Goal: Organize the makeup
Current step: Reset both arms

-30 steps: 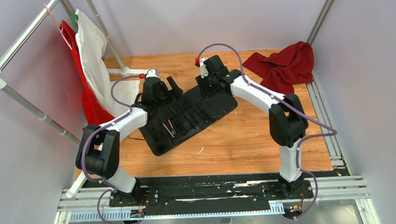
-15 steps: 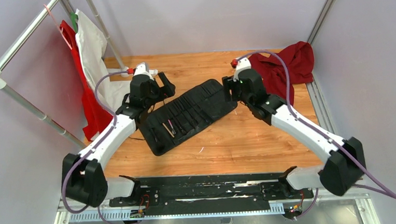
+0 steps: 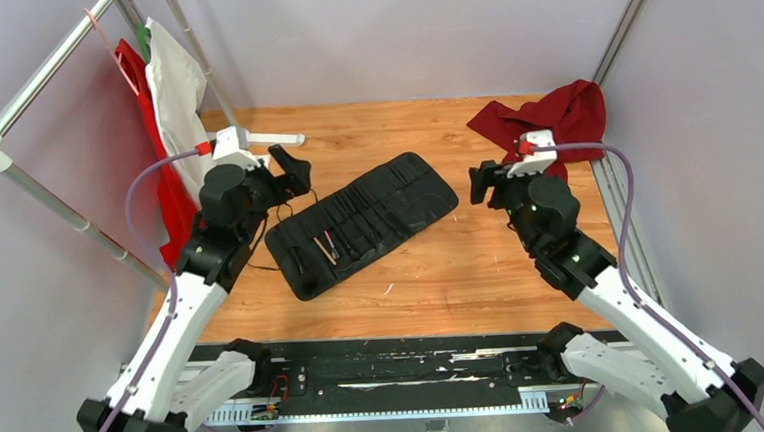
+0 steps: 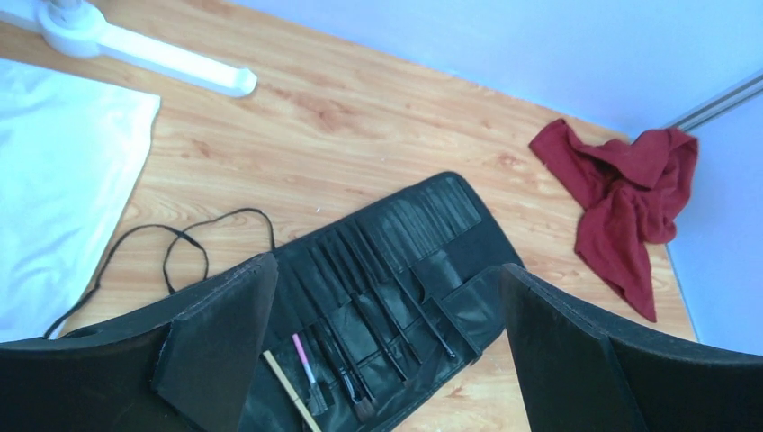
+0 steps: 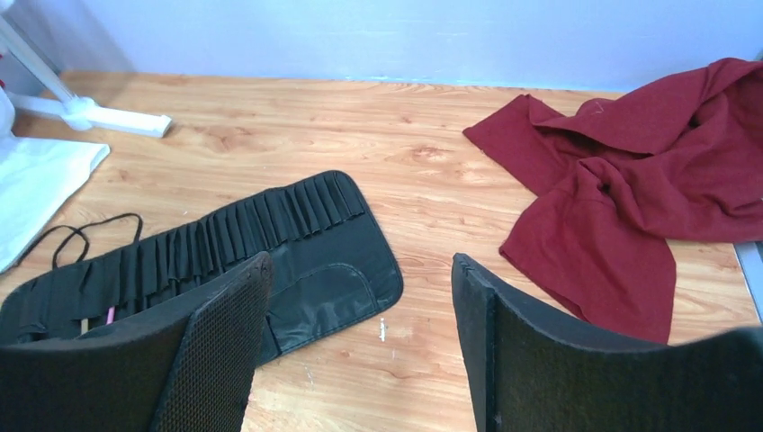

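Between my left gripper (image 4: 387, 270) and my right gripper (image 5: 362, 261) lies the case (image 3: 363, 222), flat and open so its slots show. Brushes (image 4: 304, 358) sit tucked in the slots at its near end (one is pink), so they stay tidy. Both grippers gape wide and hold nothing; I think the job is nearly done.

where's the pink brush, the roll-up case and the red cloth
pink brush (image 4: 302, 357), left wrist view, mid handle
roll-up case (image 5: 335, 270), right wrist view, bare flap
red cloth (image 5: 621, 180), right wrist view, middle folds
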Robot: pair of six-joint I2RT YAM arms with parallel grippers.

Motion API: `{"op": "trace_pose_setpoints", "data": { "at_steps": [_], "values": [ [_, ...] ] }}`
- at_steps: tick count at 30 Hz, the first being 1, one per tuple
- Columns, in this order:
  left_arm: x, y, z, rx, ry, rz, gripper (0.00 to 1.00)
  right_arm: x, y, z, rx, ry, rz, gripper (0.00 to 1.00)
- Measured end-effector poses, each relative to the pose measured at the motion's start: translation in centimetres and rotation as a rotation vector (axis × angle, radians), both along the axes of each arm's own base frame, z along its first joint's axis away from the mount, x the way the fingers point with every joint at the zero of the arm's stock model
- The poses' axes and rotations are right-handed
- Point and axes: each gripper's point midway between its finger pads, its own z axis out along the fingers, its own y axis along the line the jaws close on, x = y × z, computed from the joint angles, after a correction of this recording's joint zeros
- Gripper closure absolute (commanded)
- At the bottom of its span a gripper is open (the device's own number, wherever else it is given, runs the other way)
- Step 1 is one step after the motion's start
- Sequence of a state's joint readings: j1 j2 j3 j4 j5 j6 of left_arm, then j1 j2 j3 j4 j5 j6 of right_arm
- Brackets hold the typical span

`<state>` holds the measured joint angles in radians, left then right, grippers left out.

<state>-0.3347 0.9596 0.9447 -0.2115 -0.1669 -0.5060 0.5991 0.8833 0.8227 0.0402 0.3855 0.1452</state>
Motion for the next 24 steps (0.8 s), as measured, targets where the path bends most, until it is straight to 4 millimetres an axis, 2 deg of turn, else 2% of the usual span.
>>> {"op": "trace_pose_setpoints", "data": {
  "at_steps": [5,11,17,24],
  "values": [
    [-2.7,1.5,3.2,-0.011,-0.092,0.027,0.02,-2.3,-1.8,1.4,0.058,-0.077,-0.016,0.27],
    [-4.5,3.3,4.9,0.013,-0.129,0.077,0.02,-4.2,-3.9,3.6,0.106,-0.143,-0.057,0.27],
    [-5.4,4.5,5.0,0.041,-0.127,0.115,0.02,-5.5,-5.6,5.1,0.143,-0.193,-0.098,0.26],
    [-5.7,4.8,5.2,0.048,-0.134,0.127,0.02,-5.1,-5.5,4.3,0.123,-0.167,-0.106,0.26]
  ]
}}
